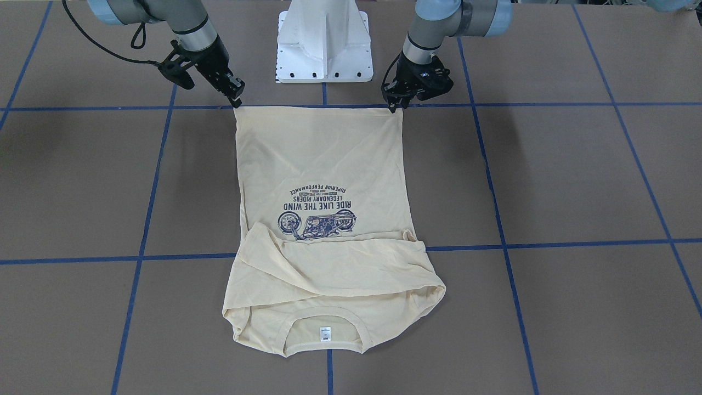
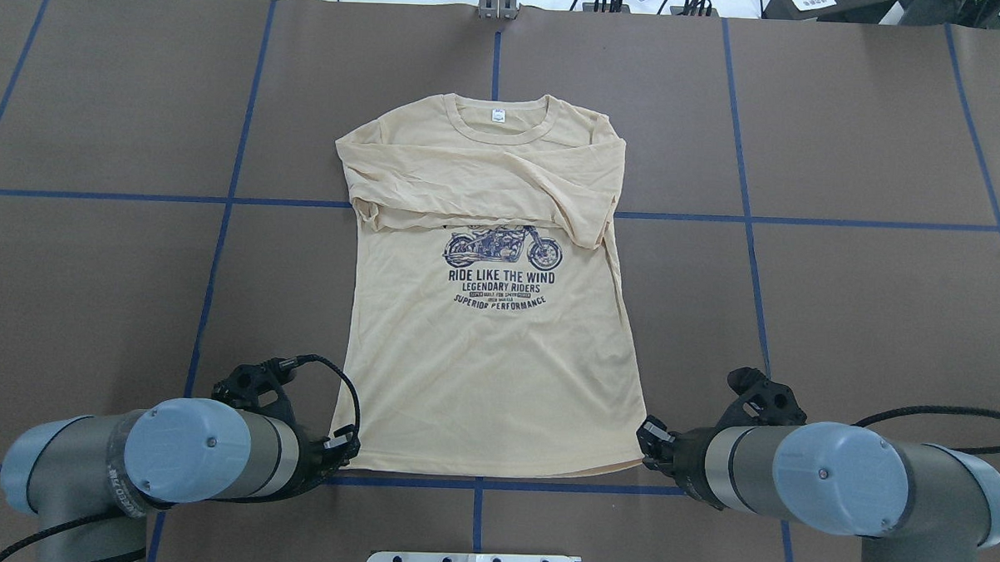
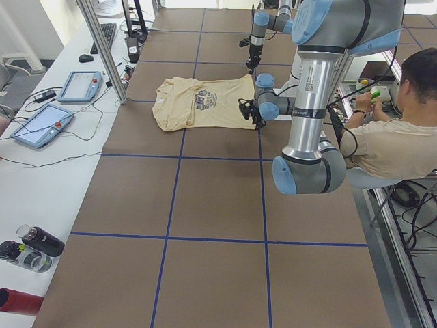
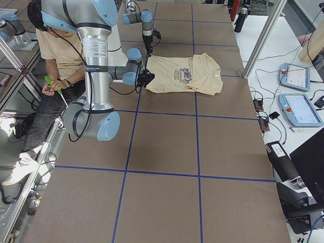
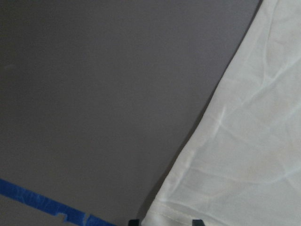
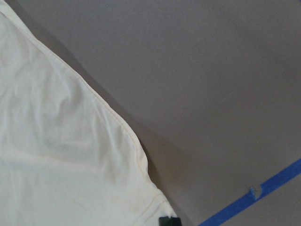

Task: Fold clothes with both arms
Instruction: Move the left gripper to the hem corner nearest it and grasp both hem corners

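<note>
- Shirt (image 2: 489, 355) lies flat, centred, collar at 12 o'clock.
- Left gripper (image 1: 393, 104) straddles the 7 o'clock hem corner, fingers apart, so we can pinch it.
- Right gripper (image 1: 237, 99) sits at the 5 o'clock corner; its fingers are shut.

Pretty big table (image 2: 92, 300) with a flat brown matte top, split into squares by blue tape lines (image 2: 218, 246). A pale cream-yellow long-sleeved T-shirt (image 2: 488, 372) lies flat on it, print up, sleeves (image 2: 487, 176) folded across the chest. The hem sits near the white metal pedestal base (image 1: 324, 49) at the robot's edge.
</note>
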You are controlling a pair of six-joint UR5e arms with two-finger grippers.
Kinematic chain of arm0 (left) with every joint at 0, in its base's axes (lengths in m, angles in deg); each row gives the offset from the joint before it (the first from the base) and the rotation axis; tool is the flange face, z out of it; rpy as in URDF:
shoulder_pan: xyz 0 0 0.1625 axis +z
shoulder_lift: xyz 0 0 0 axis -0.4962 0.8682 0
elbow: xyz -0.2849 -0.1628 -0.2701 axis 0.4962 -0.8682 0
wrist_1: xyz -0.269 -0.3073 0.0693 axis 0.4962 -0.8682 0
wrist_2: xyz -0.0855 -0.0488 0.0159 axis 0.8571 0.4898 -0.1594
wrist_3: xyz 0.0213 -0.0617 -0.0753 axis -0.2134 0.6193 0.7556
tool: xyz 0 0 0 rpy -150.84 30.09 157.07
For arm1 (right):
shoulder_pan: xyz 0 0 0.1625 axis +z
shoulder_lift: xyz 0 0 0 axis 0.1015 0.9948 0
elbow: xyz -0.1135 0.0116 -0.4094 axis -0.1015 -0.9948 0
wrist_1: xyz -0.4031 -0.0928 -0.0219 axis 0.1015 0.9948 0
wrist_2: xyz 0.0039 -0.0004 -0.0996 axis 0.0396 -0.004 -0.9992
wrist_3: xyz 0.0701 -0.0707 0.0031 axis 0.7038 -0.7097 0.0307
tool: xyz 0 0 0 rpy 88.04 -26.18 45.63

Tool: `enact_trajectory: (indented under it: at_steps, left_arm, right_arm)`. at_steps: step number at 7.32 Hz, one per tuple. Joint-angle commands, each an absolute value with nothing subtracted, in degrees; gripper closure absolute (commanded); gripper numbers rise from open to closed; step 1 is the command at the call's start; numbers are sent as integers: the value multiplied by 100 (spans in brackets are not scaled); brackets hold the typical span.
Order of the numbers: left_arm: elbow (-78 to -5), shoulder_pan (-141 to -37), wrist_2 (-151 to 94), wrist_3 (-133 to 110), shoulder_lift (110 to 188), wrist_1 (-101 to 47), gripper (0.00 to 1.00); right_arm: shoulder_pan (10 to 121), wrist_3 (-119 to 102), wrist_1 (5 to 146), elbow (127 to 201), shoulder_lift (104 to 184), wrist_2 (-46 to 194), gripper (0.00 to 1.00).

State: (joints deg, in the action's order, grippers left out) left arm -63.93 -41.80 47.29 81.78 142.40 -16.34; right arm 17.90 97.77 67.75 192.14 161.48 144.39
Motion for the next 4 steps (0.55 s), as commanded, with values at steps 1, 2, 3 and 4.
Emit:
enact_trajectory:
  at_steps: [1, 2, 3, 4]
  left_arm:
    - [-6392, -4179, 4736, 8169, 14229, -1639, 56]
    - [-6392, -4179, 4753, 8169, 14229, -1639, 56]
    - [-6331, -4179, 4762, 8169, 14229, -1656, 58]
    - [-6321, -4179, 4779, 8161, 14255, -1665, 58]
  right_arm:
    - [1787, 9830, 6771, 19216, 16144, 14439, 100]
    - [1787, 9830, 6771, 19216, 16144, 14439, 100]
    - [1787, 9821, 6780, 19216, 16144, 14439, 100]
    - [1787, 9821, 6772, 19216, 16144, 14439, 100]
